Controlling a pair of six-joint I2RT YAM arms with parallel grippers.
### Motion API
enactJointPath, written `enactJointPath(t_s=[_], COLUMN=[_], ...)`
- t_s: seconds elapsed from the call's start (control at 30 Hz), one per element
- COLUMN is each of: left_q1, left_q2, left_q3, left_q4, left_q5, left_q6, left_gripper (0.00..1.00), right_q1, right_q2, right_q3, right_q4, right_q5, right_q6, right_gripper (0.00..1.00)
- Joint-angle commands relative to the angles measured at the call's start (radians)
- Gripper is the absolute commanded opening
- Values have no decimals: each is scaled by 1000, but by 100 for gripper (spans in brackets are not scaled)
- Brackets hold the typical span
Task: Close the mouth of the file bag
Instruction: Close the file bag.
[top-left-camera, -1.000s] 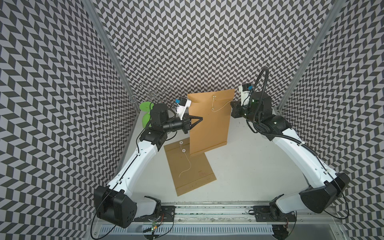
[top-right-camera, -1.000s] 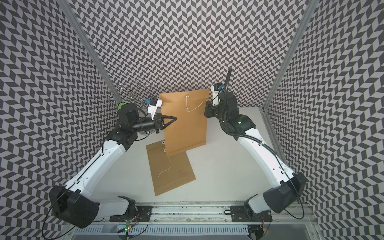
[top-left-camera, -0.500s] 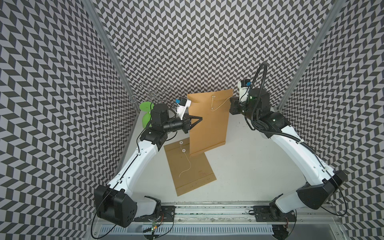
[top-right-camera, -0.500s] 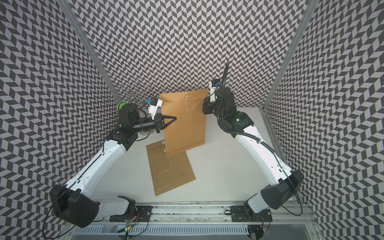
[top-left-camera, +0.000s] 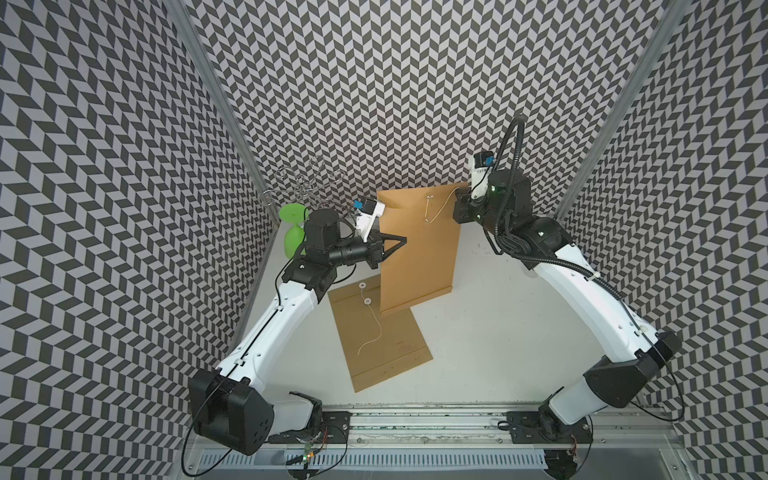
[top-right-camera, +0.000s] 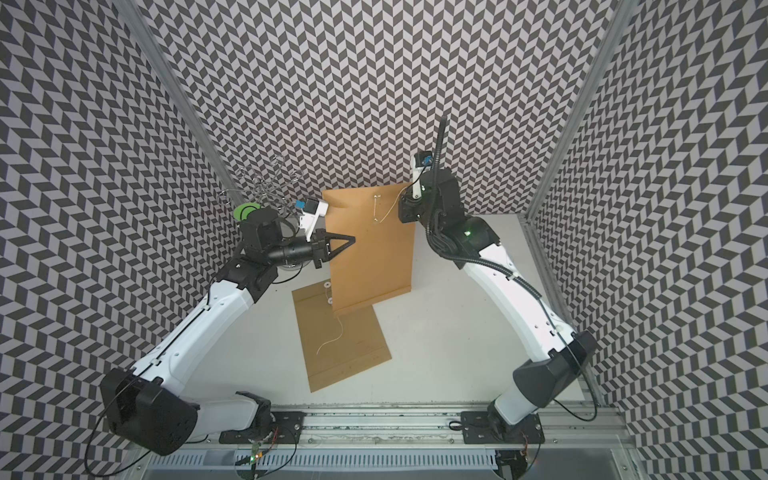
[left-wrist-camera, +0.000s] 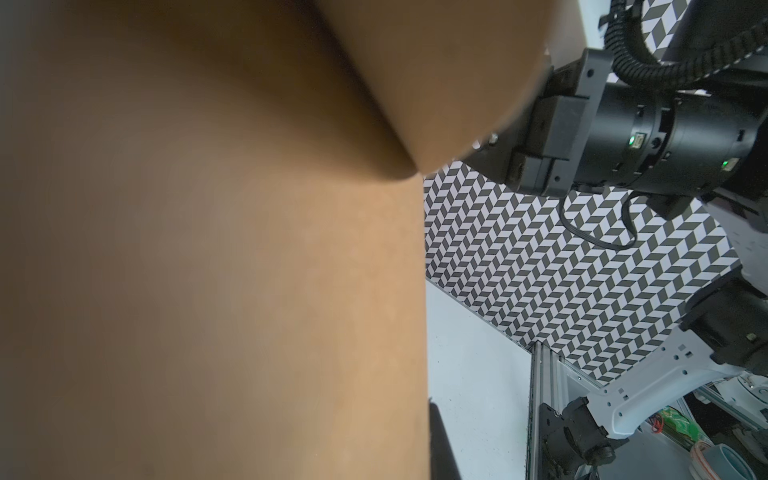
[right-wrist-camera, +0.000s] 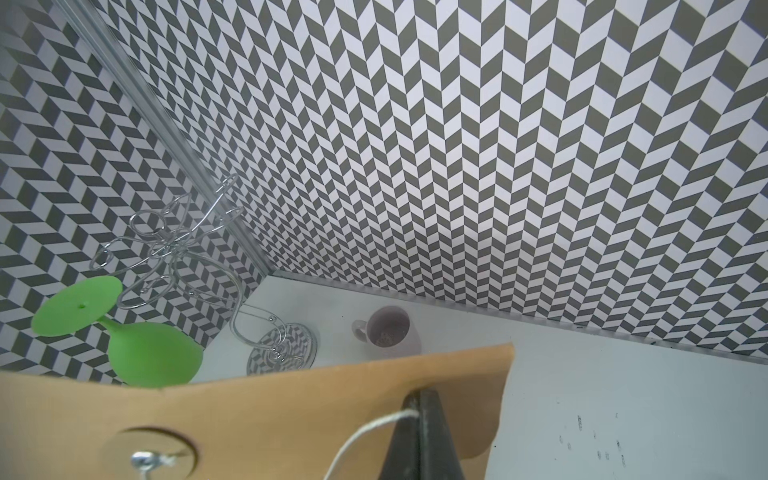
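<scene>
A brown file bag (top-left-camera: 419, 253) (top-right-camera: 374, 257) hangs upright above the table in both top views. My left gripper (top-left-camera: 402, 240) (top-right-camera: 352, 240) is shut on its left edge. In the left wrist view the bag (left-wrist-camera: 208, 291) fills most of the picture, and one dark finger (left-wrist-camera: 441, 446) shows beside its edge. My right gripper (top-left-camera: 456, 196) (top-right-camera: 401, 200) is by the bag's top right corner, shut on the white string (top-left-camera: 441, 210). In the right wrist view the string (right-wrist-camera: 365, 430) enters the closed tips (right-wrist-camera: 419, 409) in front of the flap (right-wrist-camera: 291, 395), near the round button (right-wrist-camera: 149, 457).
A second brown envelope (top-left-camera: 384, 336) lies flat on the table under the hanging bag, its string loose. At the back left stand an upturned green goblet (top-left-camera: 293, 232), a wire rack (top-left-camera: 303, 189) and a grey mug (right-wrist-camera: 388, 330).
My right gripper has shifted slightly left and toward the back wall with the string in it, its wrist lifting a little. The left arm and the bag have stayed put.
</scene>
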Motion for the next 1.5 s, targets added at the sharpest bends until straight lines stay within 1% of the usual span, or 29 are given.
enactJointPath(t_s=[0.0,0.3,0.53,0.67,0.77,0.87,1.0,1.1,1.2,1.3,1.47], left_q1=[-7,-21,-29,-37,-30,-18,-15,-15,-13,-15,-18], left_q2=[-8,-4,11,12,7,8,12,11,16,12,7], left_q3=[-8,-44,-64,-68,-62,-53,-47,-51,-52,-64,-89], left_q4=[19,33,47,51,43,50,71,65,47,22,-3], left_q5=[11,12,12,14,9,19,53,70,103,109,107], left_q6=[-10,-27,-47,-54,-61,-94,-151,-159,-197,-198,-186], left_gripper=[0,0,0,0,0,0,0,0,0,0,0], right_q1=[10,42,87,103,101,87,39,14,-9,-31,-40], right_q2=[20,66,104,115,96,75,61,64,74,90,117], right_q3=[47,109,156,150,114,98,84,86,90,102,134], right_q4=[4,-8,-21,-22,-10,-9,-9,-9,-6,-6,-9], right_q5=[33,39,50,75,111,111,47,32,12,-9,-26], right_q6=[-23,-34,-44,-53,-61,-60,-37,-35,-31,-32,-34], right_gripper=[0,0,0,0,0,0,0,0,0,0,0])
